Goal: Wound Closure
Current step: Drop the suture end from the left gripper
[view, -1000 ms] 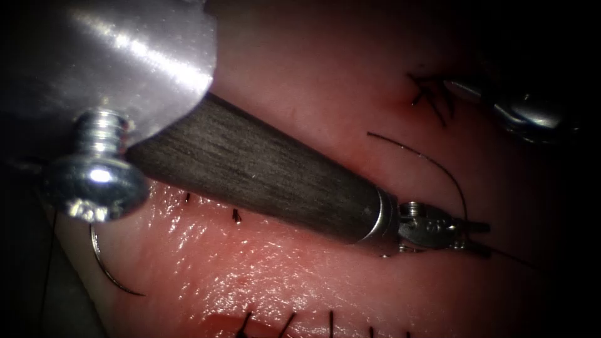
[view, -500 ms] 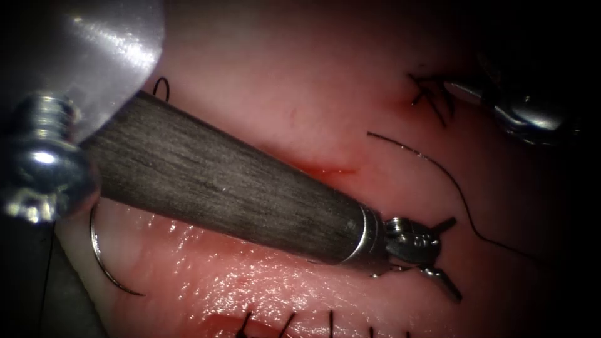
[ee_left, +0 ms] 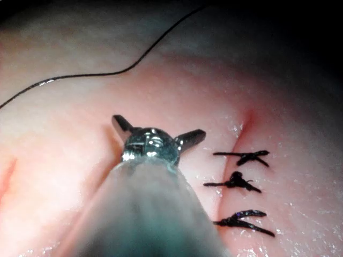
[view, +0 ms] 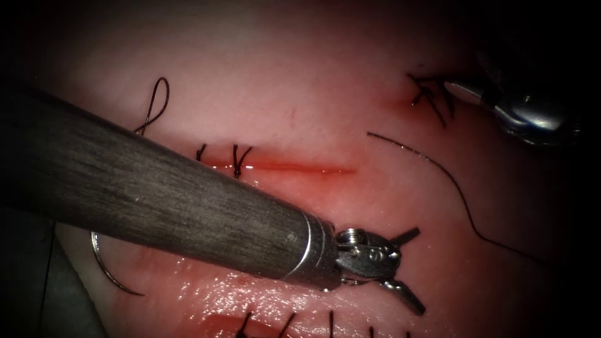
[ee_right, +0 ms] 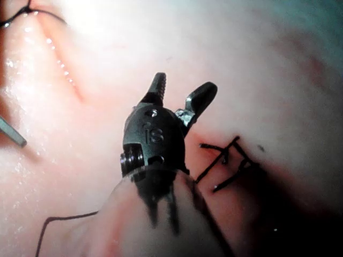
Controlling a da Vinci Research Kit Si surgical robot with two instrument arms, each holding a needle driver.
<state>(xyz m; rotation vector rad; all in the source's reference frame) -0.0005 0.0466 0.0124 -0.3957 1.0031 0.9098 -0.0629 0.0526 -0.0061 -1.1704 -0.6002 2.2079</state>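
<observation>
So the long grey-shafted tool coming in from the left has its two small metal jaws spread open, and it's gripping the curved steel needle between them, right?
Not quite. The left tool does have its jaws spread open, but it grips nothing. The endoscope view shows the curved steel needle lying free on the pale pink tissue, far to the left of the cut, partly under the tool's shaft. The left wrist view also shows the jaws empty.

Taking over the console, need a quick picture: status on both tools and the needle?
Left tool jaws open, holding nothing. Right tool jaws open, holding nothing. Needle lies free at far left, thread loose on tissue.

Two tools [view: 400, 263] [view: 463, 91], one needle [view: 106, 272], perhaps nine stitches [view: 238, 159].
</observation>
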